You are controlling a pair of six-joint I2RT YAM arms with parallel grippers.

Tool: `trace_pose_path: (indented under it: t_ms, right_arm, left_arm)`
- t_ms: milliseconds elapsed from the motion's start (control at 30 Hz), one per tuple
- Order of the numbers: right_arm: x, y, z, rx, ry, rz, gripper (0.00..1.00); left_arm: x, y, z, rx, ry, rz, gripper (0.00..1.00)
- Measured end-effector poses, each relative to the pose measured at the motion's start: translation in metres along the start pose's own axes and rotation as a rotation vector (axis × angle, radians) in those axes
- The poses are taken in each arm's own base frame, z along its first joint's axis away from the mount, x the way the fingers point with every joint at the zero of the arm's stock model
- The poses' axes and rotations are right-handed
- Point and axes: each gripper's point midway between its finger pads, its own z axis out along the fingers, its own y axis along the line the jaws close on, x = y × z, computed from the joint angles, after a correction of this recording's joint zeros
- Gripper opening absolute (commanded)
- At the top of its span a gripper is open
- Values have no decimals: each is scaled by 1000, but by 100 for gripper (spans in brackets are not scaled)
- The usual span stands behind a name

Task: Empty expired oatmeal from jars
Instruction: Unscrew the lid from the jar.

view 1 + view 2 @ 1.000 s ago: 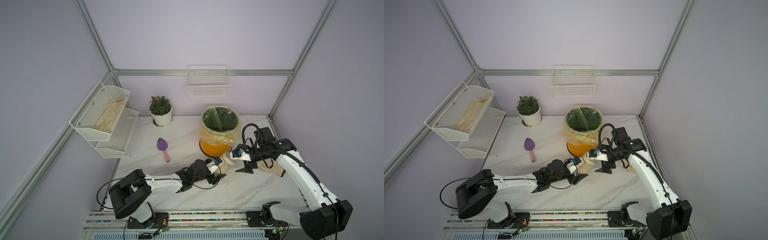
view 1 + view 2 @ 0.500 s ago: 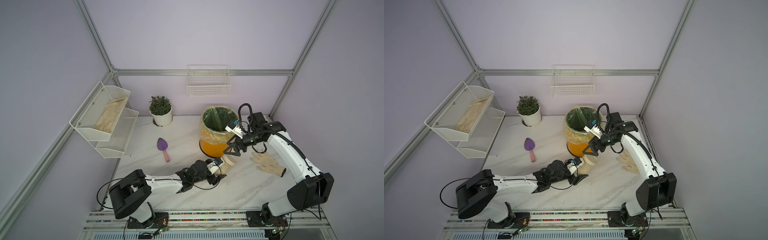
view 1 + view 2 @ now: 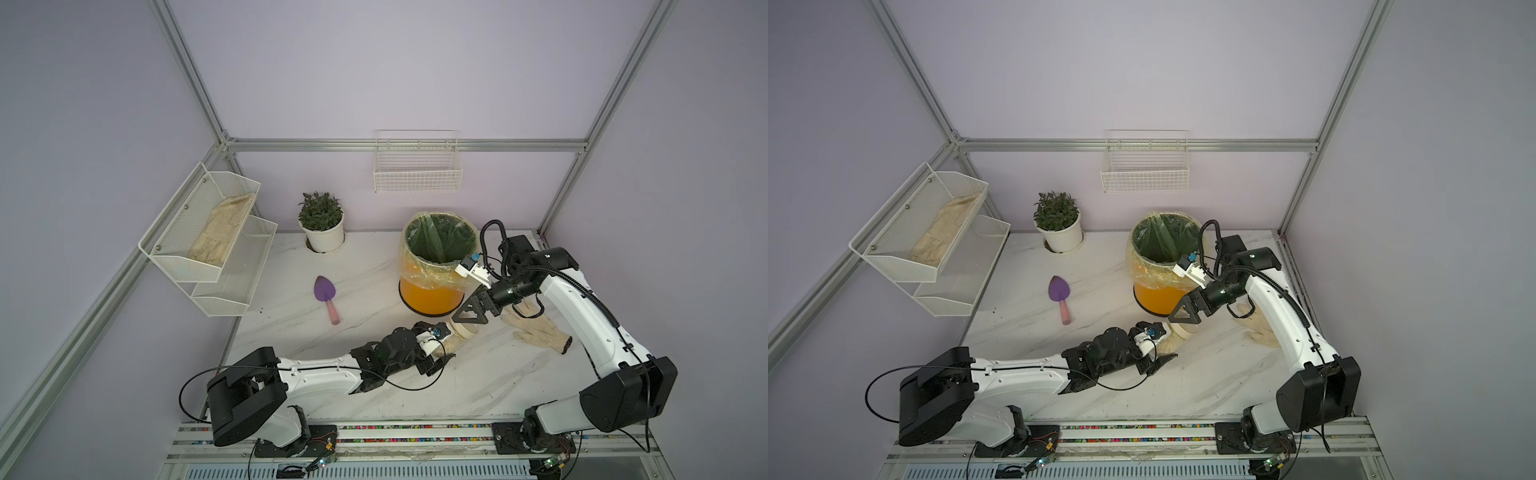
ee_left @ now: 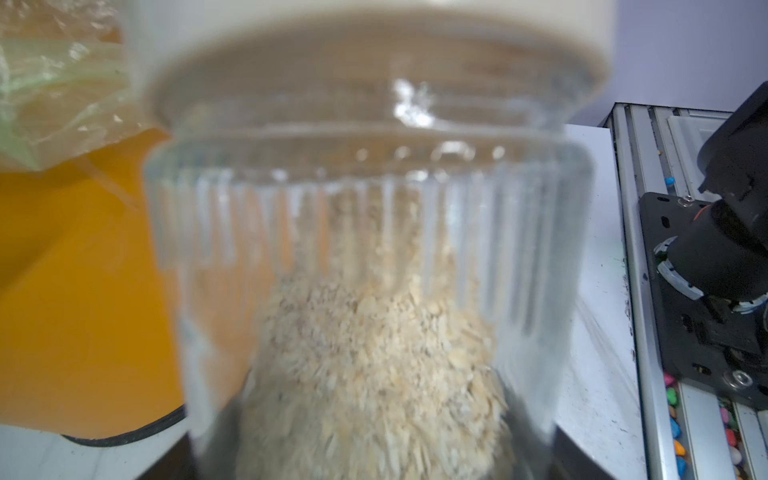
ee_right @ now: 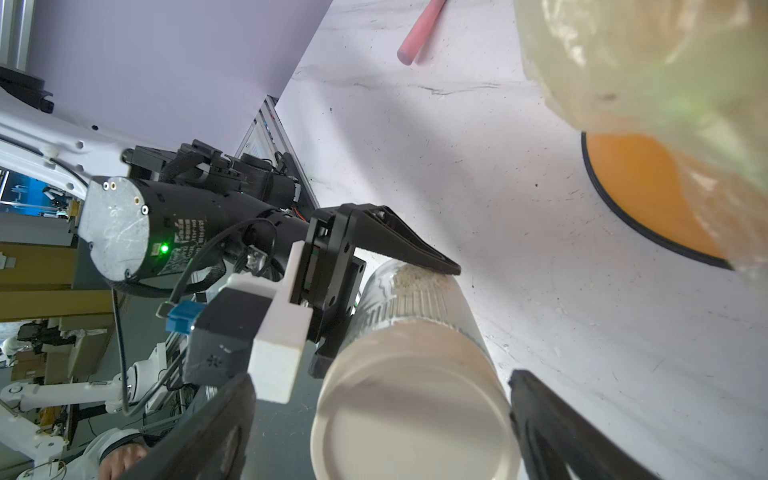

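left tool grasps the jar tilted, lid end up, low over the counter, near the bin; oatmeal inside, lid on. right tool is released, its fingers straddling the lid without touching.

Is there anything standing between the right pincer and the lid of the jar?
Nothing visible does. The right pincer is open, with one finger on each side of the lid. The left pincer grips the jar by its clear body, behind the lid, so it does not block the way.
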Motion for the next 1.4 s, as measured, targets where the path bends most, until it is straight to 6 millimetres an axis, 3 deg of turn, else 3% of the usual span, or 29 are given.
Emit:
trace_pose_path:
  t_ms: [500,733,1167,1400]
  right_arm:
    - [5,-15,14,-24,55,71,96]
    - [6,-14,14,-27,59,56,86]
    - [12,-21,24,-71,123,38,58]
    - [6,-17,22,-55,123,-88,55]
  left_arm:
    - [-1,18,-3,-100,8,41,0]
    - [1,25,-4,-145,16,47,0]
    - [14,31,-4,-153,69,55,0]
    - [8,32,-8,-132,55,49,0]
